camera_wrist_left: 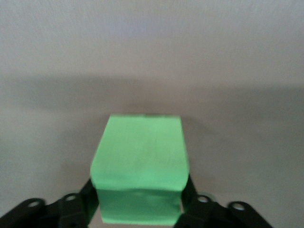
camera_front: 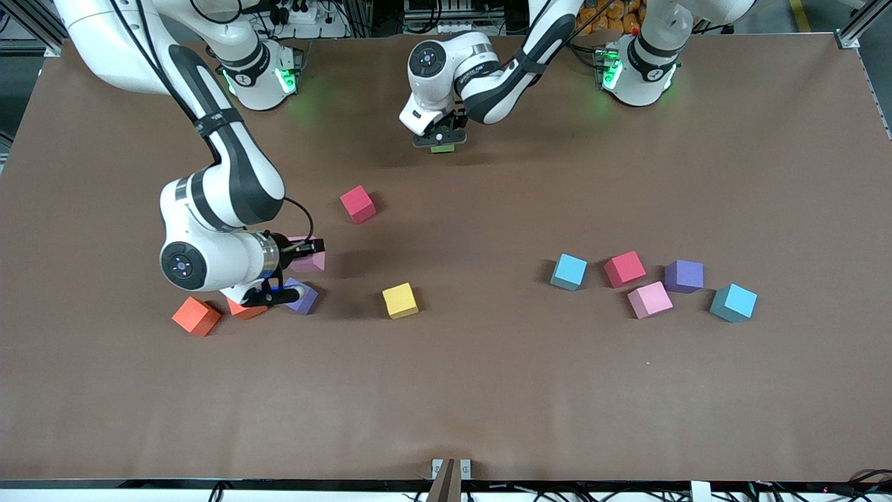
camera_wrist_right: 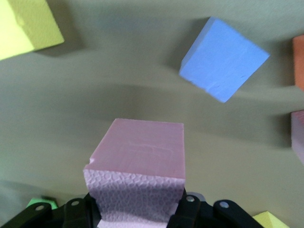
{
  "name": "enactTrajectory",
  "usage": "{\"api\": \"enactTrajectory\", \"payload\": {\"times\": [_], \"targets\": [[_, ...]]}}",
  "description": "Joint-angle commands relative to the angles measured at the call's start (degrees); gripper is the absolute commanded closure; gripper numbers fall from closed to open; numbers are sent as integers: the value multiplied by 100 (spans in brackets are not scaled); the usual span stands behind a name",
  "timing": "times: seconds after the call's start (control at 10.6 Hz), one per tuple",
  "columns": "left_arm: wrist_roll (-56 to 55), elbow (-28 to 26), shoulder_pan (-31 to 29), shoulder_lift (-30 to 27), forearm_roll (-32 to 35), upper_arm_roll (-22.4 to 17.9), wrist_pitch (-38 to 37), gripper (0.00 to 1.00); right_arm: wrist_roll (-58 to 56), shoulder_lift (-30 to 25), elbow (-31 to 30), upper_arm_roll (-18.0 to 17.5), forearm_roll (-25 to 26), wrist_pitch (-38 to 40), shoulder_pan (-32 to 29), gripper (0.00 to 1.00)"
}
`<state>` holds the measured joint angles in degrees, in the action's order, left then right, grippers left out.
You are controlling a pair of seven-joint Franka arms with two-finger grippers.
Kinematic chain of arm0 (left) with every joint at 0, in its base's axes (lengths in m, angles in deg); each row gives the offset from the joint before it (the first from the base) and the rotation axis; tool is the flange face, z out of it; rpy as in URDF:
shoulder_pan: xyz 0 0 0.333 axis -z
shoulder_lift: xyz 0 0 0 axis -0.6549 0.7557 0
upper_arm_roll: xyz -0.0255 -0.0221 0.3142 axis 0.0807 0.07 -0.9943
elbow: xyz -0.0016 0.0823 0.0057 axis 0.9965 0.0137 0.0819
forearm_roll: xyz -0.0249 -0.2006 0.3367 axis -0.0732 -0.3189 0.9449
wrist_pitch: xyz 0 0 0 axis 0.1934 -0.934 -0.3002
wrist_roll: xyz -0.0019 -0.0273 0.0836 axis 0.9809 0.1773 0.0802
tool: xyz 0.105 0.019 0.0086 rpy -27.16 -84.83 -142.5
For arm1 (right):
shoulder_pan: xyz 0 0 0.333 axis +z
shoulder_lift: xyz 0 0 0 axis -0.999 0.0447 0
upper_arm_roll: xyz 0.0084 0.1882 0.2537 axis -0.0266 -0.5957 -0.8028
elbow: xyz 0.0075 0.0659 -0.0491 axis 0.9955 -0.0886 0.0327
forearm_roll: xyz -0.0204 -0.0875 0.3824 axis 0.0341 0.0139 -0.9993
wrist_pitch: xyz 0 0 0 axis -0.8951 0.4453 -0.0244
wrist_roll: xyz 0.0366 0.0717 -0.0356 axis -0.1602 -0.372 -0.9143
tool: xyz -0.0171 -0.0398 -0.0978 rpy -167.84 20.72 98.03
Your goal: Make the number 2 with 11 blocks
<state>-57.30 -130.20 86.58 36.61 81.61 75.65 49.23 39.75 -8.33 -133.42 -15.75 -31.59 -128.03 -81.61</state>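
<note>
No digit stands yet: the blocks lie scattered. The green block [camera_front: 442, 148] sits at twelve o'clock on the table [camera_front: 488, 390], between the fingers of the left gripper [camera_front: 441, 139]; whether they grip or have let go I cannot tell. The right gripper [camera_front: 306, 255], toward nine o'clock, holds a pink block [camera_front: 311, 262] above a purple block [camera_front: 304, 298] and two orange blocks [camera_front: 196, 315]. A yellow block [camera_front: 400, 300] lies near the centre.

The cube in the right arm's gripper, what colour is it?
Pink; the cube shows best in the right wrist view, clamped in the right gripper.
</note>
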Motion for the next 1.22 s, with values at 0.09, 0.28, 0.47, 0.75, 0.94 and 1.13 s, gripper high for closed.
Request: {"api": "enactTrajectory", "payload": {"times": [0.09, 0.28, 0.47, 0.75, 0.94, 1.13], "targets": [[-136, 83, 83, -6, -20, -4, -15, 0, -165, -523, -298, -373, -58, 82, 15, 73], [-128, 196, 66, -304, -20, -13, -496, 0, -490, -603, -351, -479, -58, 82, 15, 77], [-93, 215, -4, -769, -20, -4, -998, 0, -764, -656, -465, -480, -58, 117, 76, 78], [-58, 197, -179, -1437, -29, -4, -1631, 0, -1440, -753, -483, -428, -23, 240, 401, 87], [152, 206, -617, -1676, -29, -4, -1816, 0, -1799, -788, -483, -436, -23, 240, 489, 87], [670, 232, -1232, -1755, -38, -4, -1931, 0, -2439, -893, -614, -471, -14, 179, 655, 91]]}}
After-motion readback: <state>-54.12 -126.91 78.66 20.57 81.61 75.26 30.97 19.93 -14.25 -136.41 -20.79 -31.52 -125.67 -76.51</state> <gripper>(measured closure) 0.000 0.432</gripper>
